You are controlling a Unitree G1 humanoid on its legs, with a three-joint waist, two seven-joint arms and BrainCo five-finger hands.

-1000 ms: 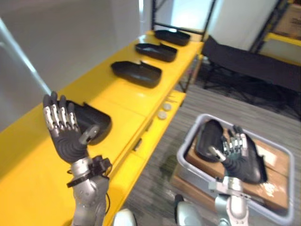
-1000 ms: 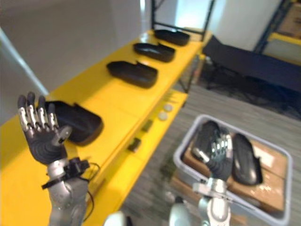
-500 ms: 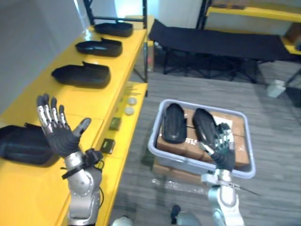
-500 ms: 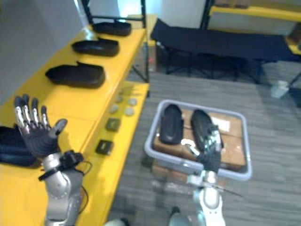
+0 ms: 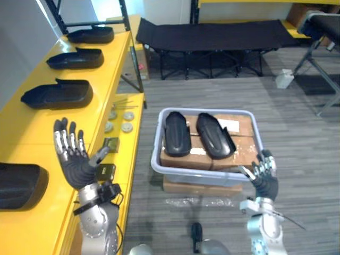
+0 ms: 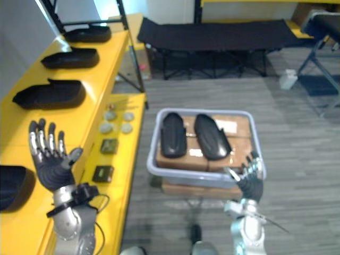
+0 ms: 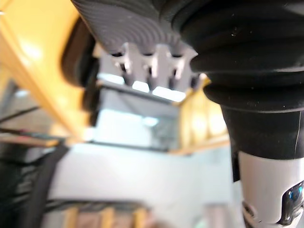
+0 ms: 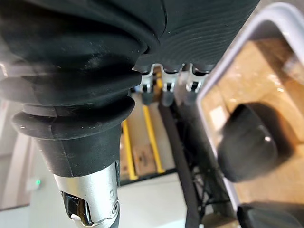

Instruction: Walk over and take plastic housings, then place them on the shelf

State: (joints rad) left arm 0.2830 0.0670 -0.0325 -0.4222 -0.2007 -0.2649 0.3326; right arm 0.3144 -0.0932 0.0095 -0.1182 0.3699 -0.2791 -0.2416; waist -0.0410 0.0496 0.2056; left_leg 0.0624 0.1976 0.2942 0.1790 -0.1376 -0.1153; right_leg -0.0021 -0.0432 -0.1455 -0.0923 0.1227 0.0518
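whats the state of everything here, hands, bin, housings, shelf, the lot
bin: holds two housings lying side by side, untouched
shelf: carries four housings lying in a row, apart
left hand: open, empty, raised beside the shelf
right hand: open, empty, by the bin's near rim
cot: unfolded, standing

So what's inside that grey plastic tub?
Two black plastic housings lie side by side on brown cardboard boxes filling the grey tub. Anything beneath the boxes is covered.
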